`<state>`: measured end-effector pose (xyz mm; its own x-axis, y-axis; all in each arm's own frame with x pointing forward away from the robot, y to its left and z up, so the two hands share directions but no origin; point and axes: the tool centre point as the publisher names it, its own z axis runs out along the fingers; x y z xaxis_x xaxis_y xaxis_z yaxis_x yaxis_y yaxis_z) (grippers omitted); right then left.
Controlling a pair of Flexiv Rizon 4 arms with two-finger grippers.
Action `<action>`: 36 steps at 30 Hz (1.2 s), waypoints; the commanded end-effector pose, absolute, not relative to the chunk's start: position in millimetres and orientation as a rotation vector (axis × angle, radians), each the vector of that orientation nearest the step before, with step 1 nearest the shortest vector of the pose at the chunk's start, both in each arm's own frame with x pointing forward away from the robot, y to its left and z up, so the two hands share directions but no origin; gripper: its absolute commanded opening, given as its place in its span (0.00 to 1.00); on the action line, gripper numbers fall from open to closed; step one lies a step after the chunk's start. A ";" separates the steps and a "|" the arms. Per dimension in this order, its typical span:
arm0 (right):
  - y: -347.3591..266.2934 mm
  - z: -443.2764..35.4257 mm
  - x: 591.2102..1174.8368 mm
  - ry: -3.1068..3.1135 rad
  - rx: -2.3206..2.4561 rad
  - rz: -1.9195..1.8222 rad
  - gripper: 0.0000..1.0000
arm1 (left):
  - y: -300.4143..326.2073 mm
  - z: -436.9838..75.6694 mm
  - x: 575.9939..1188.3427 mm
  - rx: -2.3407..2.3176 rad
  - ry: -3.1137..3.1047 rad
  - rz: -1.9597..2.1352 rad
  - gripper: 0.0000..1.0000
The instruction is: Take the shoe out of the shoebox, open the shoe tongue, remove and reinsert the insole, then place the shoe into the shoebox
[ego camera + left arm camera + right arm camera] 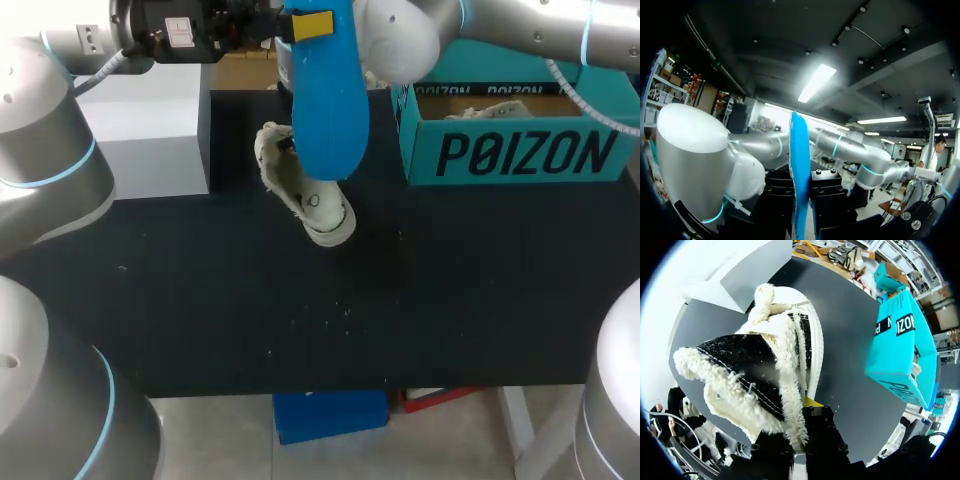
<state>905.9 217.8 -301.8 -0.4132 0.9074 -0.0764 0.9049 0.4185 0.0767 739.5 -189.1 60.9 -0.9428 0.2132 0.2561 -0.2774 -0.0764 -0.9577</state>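
Head view: the blue insole (325, 100) is out of the shoe (305, 195) and raised above it in the left tool (303, 24). The shoe lies tilted on the black surface (300, 320), well apart from the teal shoebox (520, 150) at the right.

In the left wrist view the insole stands edge-on between that tool's two black fingers, which press on it from both sides, so the left tool is closed on it near one end.

In the right wrist view the right tool (807, 410) sits at the shoe's opening. One yellow tip shows outside, by the sole edge, and the other is buried in the fleece collar (785, 390). I judge it is clamped across the side wall.

The insole looks thin, light and bendy. Held by one end, its free end will likely flop and catch on the lining, so it should probably go in toe end first at a shallow angle.

The shoe looks light, with a firmer rubber sole and a soft upper. The fleece squashes under a pinch and may slip. The collar wall close to the sole seems the surest place to hold.
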 end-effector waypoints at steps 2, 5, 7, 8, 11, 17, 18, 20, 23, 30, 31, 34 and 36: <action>214.0 -304.1 898.2 2.277 1.957 0.085 0.00 | -190.8 59.9 739.0 0.073 -1.874 2.093 0.00; 214.3 -309.6 895.3 2.258 1.983 0.084 0.00 | -190.8 59.9 739.0 0.073 -1.874 2.093 0.00; 215.2 -312.9 894.0 2.252 1.976 0.099 0.00 | -190.8 59.9 739.0 0.073 -1.874 2.093 0.00; 215.9 -315.1 893.7 2.254 1.978 0.103 0.00 | -190.8 59.9 739.0 0.073 -1.874 2.093 0.00; 218.4 -323.3 891.9 2.251 1.975 0.102 0.00 | -190.8 59.9 739.0 0.073 -1.874 2.093 0.00; 222.9 -339.1 890.6 2.246 1.971 0.090 0.00 | -190.8 59.9 739.0 0.073 -1.874 2.093 0.00; 222.8 -341.0 890.3 2.241 1.977 0.082 0.00 | -190.8 59.9 739.0 0.073 -1.874 2.093 0.00; 222.7 -346.1 890.5 2.231 1.995 0.075 0.00 | -190.8 59.9 739.0 0.073 -1.874 2.093 0.00; 221.5 -353.4 891.1 2.198 2.030 0.058 0.00 | -190.8 59.9 739.0 0.073 -1.874 2.093 0.00; 218.6 -368.7 892.6 2.153 2.099 0.039 0.00 | -190.8 59.9 739.0 0.073 -1.874 2.093 0.00; 218.0 -371.3 892.7 2.139 2.116 0.032 0.00 | -190.8 59.9 739.0 0.073 -1.874 2.093 0.00; 216.9 -376.9 894.1 2.124 2.132 0.023 0.00 | -190.8 59.9 739.0 0.073 -1.874 2.093 0.00; 216.7 -379.5 893.5 2.115 2.141 0.017 0.00 | -190.8 59.9 739.0 0.073 -1.874 2.093 0.00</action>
<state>892.1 213.6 -375.5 0.0113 0.9964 -0.0835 0.9945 -0.0026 0.1043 739.5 -189.0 60.9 -0.9428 0.2132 0.2561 -0.2775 -0.0764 -0.9577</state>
